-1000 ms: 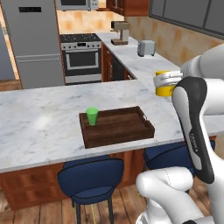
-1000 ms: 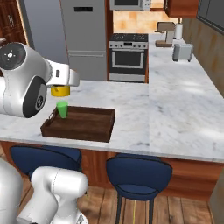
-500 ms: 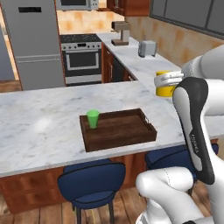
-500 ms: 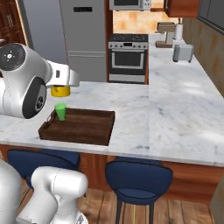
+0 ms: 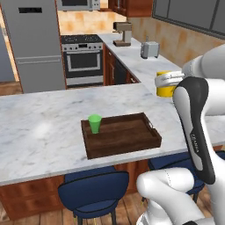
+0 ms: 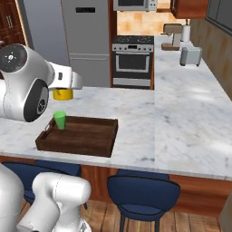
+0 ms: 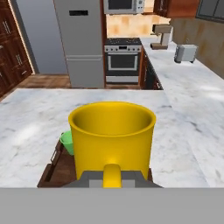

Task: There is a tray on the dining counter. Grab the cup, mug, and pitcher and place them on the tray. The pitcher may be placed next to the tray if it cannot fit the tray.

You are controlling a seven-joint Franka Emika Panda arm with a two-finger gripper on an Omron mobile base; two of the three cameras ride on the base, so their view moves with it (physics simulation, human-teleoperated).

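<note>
A yellow mug (image 5: 165, 86) hangs in the air, held by its handle in my shut gripper (image 5: 170, 79). It is off to the right of and above the dark wooden tray (image 5: 123, 148) on the dining counter (image 5: 39, 132). The green cup (image 5: 94, 124) stands upright in the tray's far left corner. From the right base, the mug (image 6: 63, 94) shows above the cup (image 6: 60, 120) and the tray (image 6: 74, 145). Through the hand camera, the mug (image 7: 111, 135) is close up, with the cup (image 7: 67, 141) and tray (image 7: 50, 168) below it. The pitcher is out of view.
Two blue stools (image 5: 92, 189) stand under the counter's front edge. On the side counter at the back are a toaster (image 5: 150, 49) and a coffee machine (image 5: 122, 33). Behind stand a stove (image 5: 84, 59) and a grey fridge (image 5: 37, 44).
The whole picture has shifted a little, so the base has moved; counter and tray sit slightly lower in both base views. The gripper stays shut on the mug, and the arm's pose is unchanged.
</note>
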